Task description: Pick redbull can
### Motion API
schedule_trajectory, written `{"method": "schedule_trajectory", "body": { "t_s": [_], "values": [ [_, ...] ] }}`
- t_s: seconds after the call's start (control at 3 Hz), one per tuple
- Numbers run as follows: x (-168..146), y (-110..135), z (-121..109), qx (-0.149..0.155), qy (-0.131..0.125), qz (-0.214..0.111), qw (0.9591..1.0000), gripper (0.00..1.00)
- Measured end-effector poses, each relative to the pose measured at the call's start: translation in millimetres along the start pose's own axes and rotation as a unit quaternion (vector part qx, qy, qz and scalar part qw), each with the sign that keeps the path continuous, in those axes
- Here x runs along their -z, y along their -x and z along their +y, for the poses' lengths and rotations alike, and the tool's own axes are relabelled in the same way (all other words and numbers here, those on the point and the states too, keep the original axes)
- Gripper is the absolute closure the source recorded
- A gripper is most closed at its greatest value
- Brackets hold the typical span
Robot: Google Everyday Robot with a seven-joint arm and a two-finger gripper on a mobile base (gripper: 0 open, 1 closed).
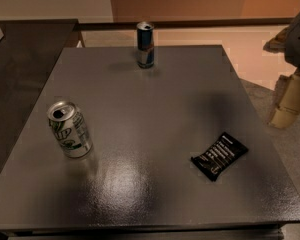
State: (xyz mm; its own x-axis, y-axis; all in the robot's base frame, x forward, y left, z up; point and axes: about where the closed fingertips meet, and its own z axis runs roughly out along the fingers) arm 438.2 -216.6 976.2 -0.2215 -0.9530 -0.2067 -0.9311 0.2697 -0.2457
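Observation:
The redbull can (145,45) is slim, blue and silver with a silver top. It stands upright near the far edge of the grey table (155,109), at the middle. My gripper (286,109) shows at the right edge of the view, beyond the table's right side and well apart from the can. It holds nothing that I can see.
A wider white-and-green soda can (69,129) stands at the left of the table. A black snack packet (219,155) lies flat at the front right. A darker table (25,69) adjoins on the left. Floor lies beyond the right edge.

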Motion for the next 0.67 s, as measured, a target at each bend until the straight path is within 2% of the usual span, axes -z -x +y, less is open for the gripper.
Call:
{"method": "schedule_trajectory", "body": {
  "t_s": [0.33,0.67],
  "values": [
    [1.0,2.3,-0.8,0.0,-0.006,0.0,1.0,0.0],
    [-5.4,19.5,-18.3,-0.003,-0.011,-0.021,0.9997,0.0]
  ]
}}
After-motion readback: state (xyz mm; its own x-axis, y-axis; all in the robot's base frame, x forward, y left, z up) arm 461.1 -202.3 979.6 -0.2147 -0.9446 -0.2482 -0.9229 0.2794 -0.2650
